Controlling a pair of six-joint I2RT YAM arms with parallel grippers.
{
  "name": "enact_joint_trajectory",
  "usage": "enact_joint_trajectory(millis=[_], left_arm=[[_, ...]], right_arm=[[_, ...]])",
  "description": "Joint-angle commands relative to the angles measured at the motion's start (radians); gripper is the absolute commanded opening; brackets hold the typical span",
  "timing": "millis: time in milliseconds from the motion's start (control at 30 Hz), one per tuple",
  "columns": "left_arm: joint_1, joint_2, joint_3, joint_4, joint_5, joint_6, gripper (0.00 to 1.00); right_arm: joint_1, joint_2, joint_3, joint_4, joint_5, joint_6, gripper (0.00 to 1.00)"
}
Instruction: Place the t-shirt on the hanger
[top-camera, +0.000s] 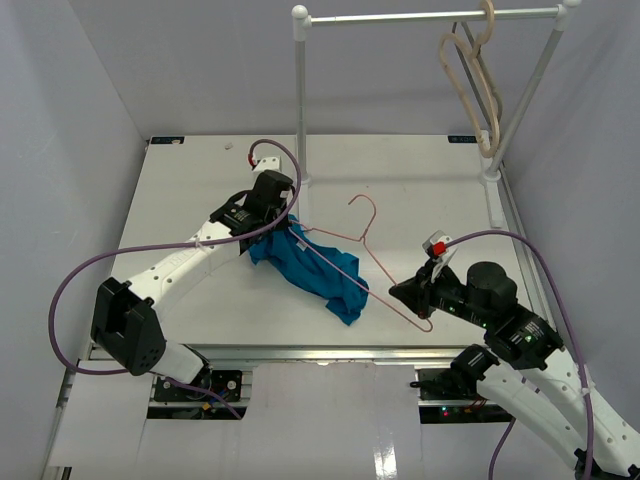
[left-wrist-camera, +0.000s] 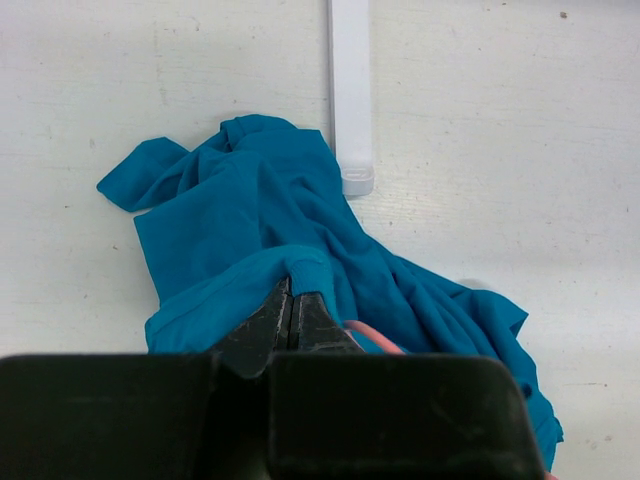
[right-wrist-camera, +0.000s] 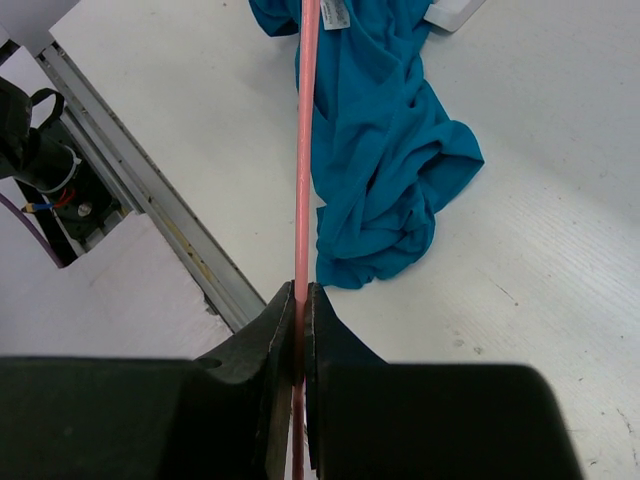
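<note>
The teal-blue t-shirt (top-camera: 315, 268) lies bunched in the middle of the table, also in the left wrist view (left-wrist-camera: 300, 235) and the right wrist view (right-wrist-camera: 380, 150). My left gripper (top-camera: 280, 222) is shut on its ribbed neck edge (left-wrist-camera: 300, 268). The thin pink hanger (top-camera: 368, 235) stretches from the shirt to my right gripper (top-camera: 408, 292), which is shut on its bar (right-wrist-camera: 303, 180). One end of the hanger runs into the shirt near the white label (right-wrist-camera: 335, 14). Its hook (top-camera: 366, 205) points toward the back.
A metal rack (top-camera: 300, 100) stands at the back, its white foot (left-wrist-camera: 350, 100) just beyond the shirt. Beige hangers (top-camera: 478, 80) hang from its rail at the right. The table's near metal edge (right-wrist-camera: 140, 190) lies below the hanger.
</note>
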Motion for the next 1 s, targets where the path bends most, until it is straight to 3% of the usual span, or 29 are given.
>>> enact_joint_trajectory(millis=[0, 600, 967], left_arm=[[0.008, -0.023, 0.041, -0.01, -0.026, 0.003, 0.0], [0.008, -0.034, 0.062, -0.017, 0.003, 0.002, 0.0], [0.007, -0.08, 0.037, 0.04, 0.175, 0.032, 0.0]], right_arm=[[0.007, -0.032, 0.076, 0.003, 0.008, 0.0, 0.08], [0.007, 0.006, 0.065, 0.008, -0.021, -0.013, 0.08], [0.007, 0.134, 0.023, 0.228, -0.061, 0.03, 0.08]])
